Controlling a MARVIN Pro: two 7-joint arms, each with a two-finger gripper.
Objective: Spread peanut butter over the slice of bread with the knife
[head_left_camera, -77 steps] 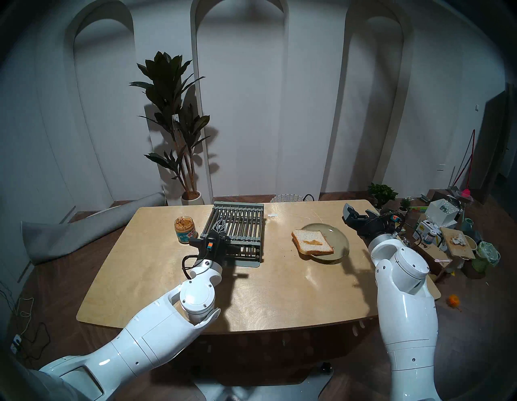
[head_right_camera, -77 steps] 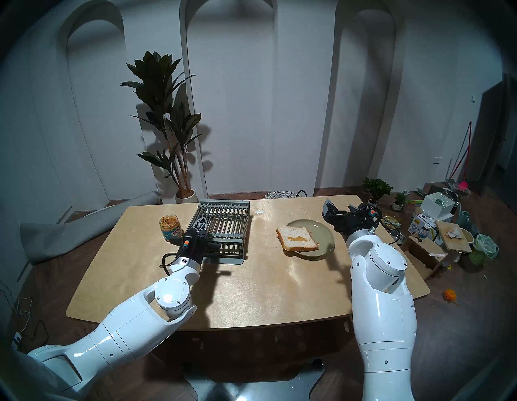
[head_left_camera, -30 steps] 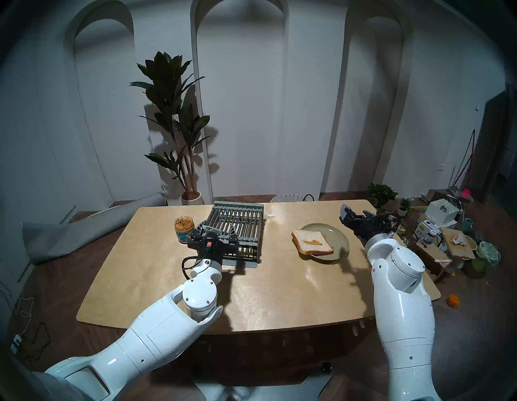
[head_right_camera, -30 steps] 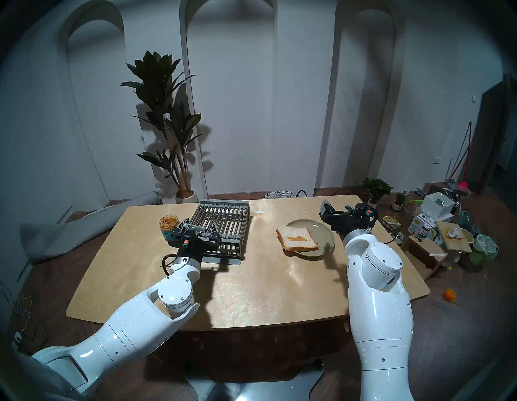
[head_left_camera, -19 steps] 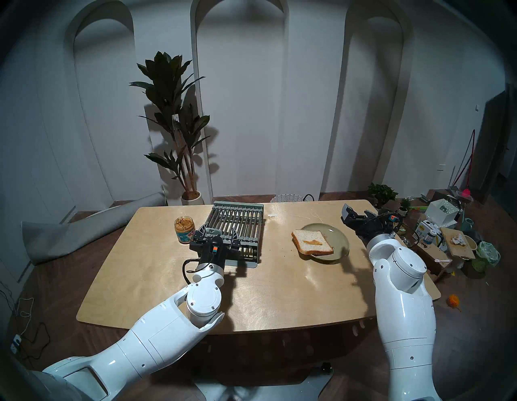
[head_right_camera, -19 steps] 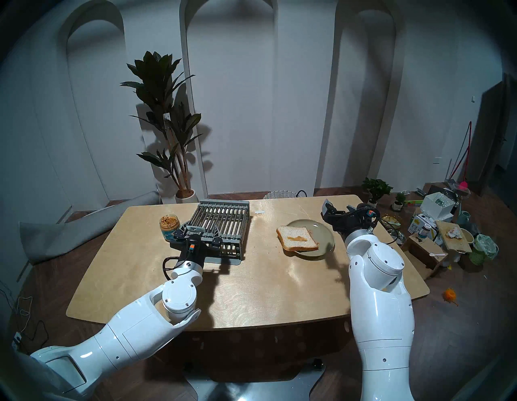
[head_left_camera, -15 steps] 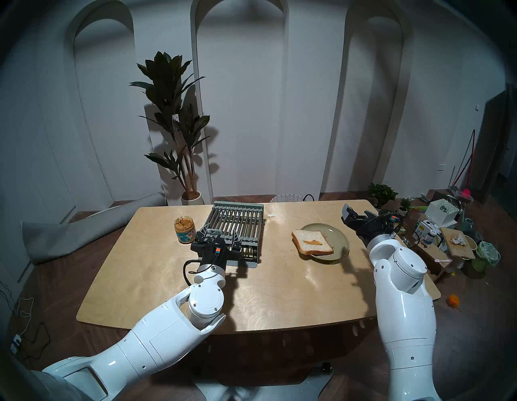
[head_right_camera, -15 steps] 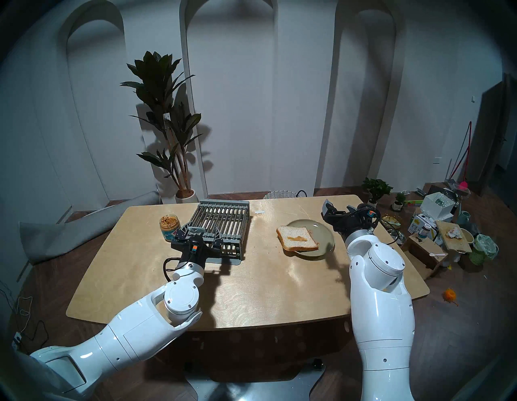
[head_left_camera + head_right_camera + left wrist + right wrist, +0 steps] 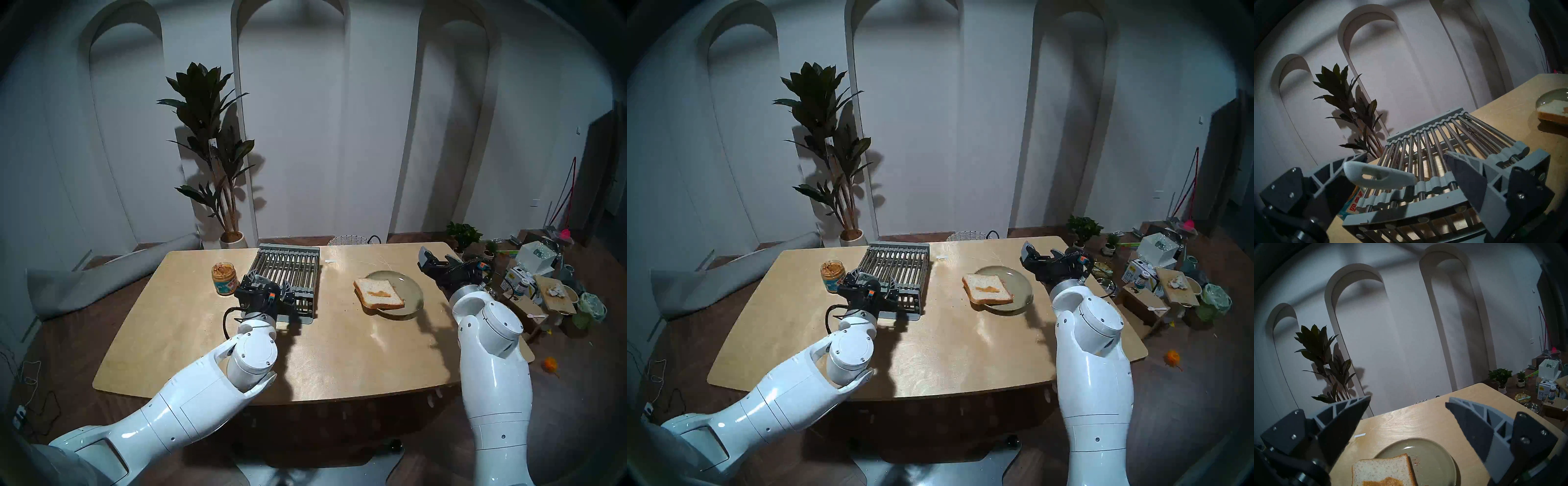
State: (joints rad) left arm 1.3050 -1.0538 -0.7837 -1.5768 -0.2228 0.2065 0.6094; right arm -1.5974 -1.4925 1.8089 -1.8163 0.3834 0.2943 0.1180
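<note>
Left wrist view: the knife [image 9: 1379, 175] is lying on the rack [image 9: 1432, 152] between wide-spread left gripper [image 9: 1407, 162] fingers, not gripped; right gripper [image 9: 1407, 405] fingers are being kept wide, nothing held.

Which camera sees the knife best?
The left wrist view: the knife's pale handle fills the middle, lying on the rack. The head views show only a tiny pale bit; the right wrist view shows none.

Layout on the pale wooden bench [image 9: 190, 339]

The clear round jar of peanut butter [image 9: 224, 279] stands left of the grey slatted rack [image 9: 288, 271]; the pale grey-handled knife [image 9: 1379, 175] lies on the rack's near end; well to the right, the square slice of white bread [image 9: 378, 294] lies on the round pale green plate [image 9: 412, 286].
</note>
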